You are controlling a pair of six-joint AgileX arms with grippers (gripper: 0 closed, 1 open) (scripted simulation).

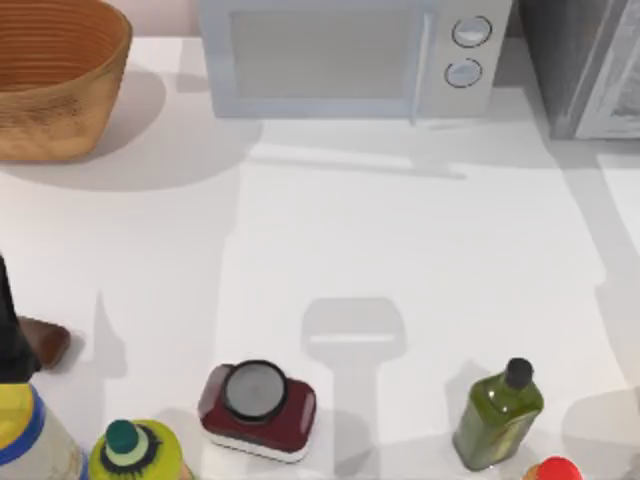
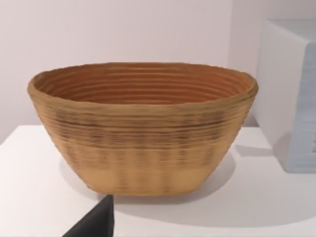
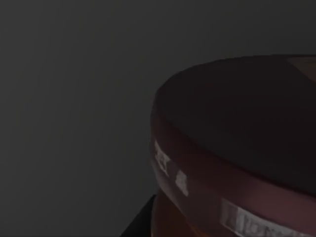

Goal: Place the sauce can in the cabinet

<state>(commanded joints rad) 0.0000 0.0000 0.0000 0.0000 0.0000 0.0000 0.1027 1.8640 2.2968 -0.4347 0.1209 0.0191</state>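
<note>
The right wrist view is dim. Close to its camera stands the sauce can [image 3: 232,163], a cylinder with a dark maroon round top and pale label marks on its side, with dark grey surroundings all around it. In the top view, part of the cabinet [image 1: 565,60] shows at the back right corner, dark grey and speckled with a pale framed panel. My left arm [image 1: 8,330] is parked at the table's left edge. Its wrist view looks towards the woven basket [image 2: 143,133].
A white microwave [image 1: 340,55] with two round knobs stands at the back middle, and the woven basket [image 1: 55,75] at the back left. Along the front edge stand a squat maroon jar [image 1: 257,410], a green bottle [image 1: 497,412] and other bottles [image 1: 135,450].
</note>
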